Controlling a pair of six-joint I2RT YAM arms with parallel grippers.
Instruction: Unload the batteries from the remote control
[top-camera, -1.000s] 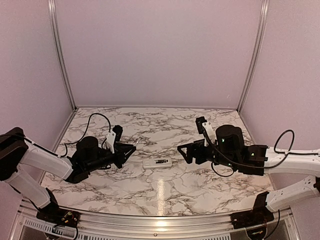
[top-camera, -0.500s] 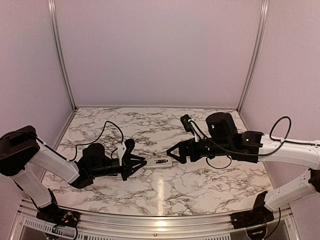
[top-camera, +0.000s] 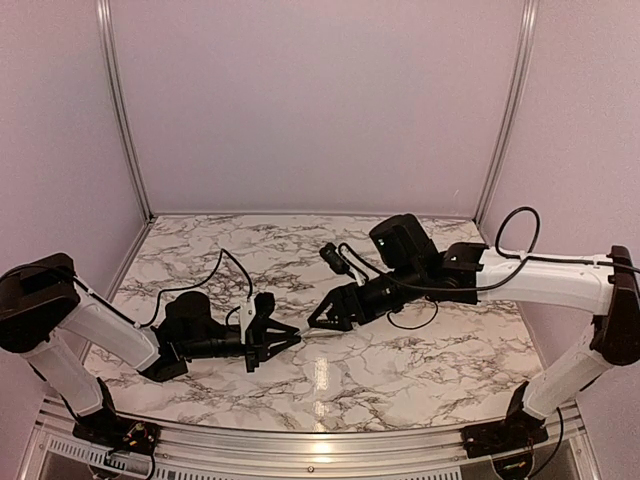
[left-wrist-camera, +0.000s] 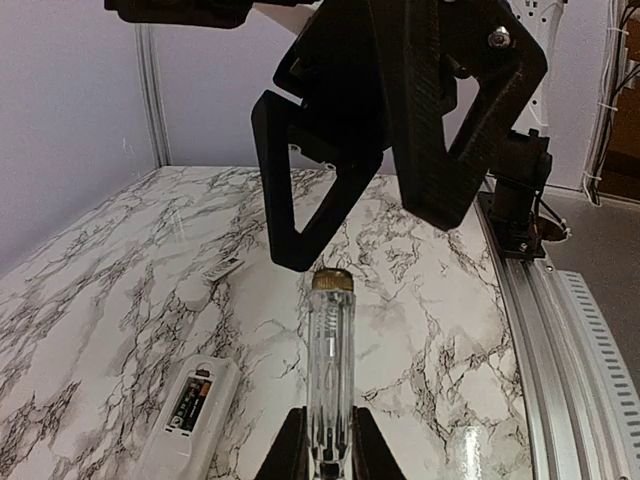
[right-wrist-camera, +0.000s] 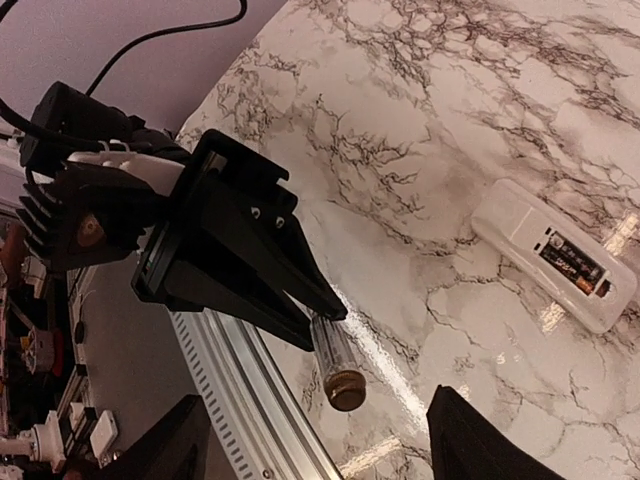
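Observation:
The white remote control (left-wrist-camera: 190, 415) (right-wrist-camera: 555, 255) lies flat on the marble with its recess facing up. Dark batteries (left-wrist-camera: 188, 400) (right-wrist-camera: 572, 267) with an orange patch show inside that recess. My left gripper (left-wrist-camera: 328, 445) (top-camera: 275, 340) is shut on a clear ribbed tool (left-wrist-camera: 330, 360) (right-wrist-camera: 335, 350) with a brass cap, held just right of the remote. My right gripper (right-wrist-camera: 330, 430) (top-camera: 325, 315) is open, facing the brass cap end-on, with its fingers (left-wrist-camera: 420, 130) wide on either side and not touching it. In the top view the two grippers cover most of the remote.
A thin pale flat strip (left-wrist-camera: 221, 270) lies on the marble beyond the remote. The aluminium rail (right-wrist-camera: 255, 400) at the table's near edge runs well clear of the two grippers. Purple walls enclose the table on three sides.
Both arms have swung in to the table's middle and now meet tip to tip over the remote. The right jaws have narrowed a little. The left grip on the clear tool is unchanged.

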